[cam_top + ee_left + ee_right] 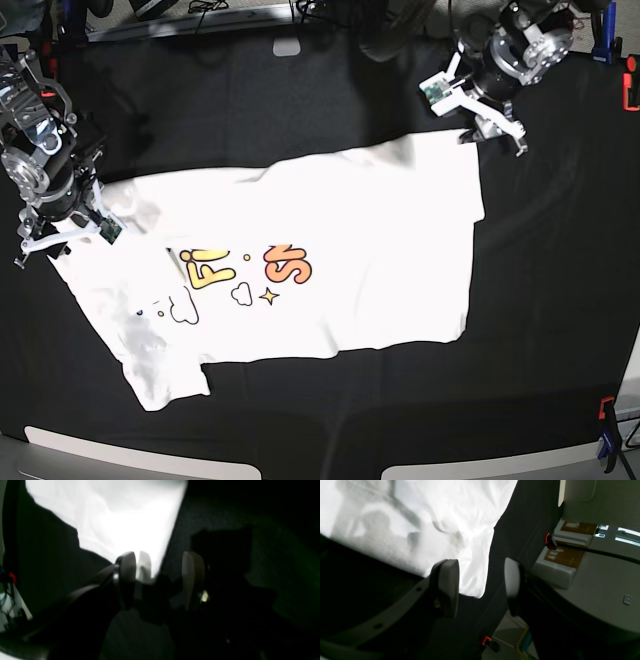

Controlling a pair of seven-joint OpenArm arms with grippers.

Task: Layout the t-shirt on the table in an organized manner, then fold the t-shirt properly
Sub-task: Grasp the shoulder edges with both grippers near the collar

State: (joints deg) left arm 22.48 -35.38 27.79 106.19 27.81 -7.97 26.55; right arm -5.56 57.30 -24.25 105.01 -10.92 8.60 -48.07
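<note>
The white t-shirt [330, 250] lies spread on the black table [330, 100], print side up, with yellow and orange letters, clouds and a star. My left gripper [492, 138] hovers at the shirt's far right corner. In the left wrist view its fingers [127, 567] stand apart, and the shirt's tip [146, 565] ends just inside the left-hand one. At the shirt's left edge is my right gripper [65, 238]. The right wrist view shows that gripper [480, 582] open, with the shirt's edge [470, 580] lying under the gap.
Red clamps [548, 539] [485, 640] grip the table's edge close to my right gripper. Beyond that edge stand white and brown boxes [560, 562] and a black cable. More clamps [630, 95] [604, 410] sit along the right side.
</note>
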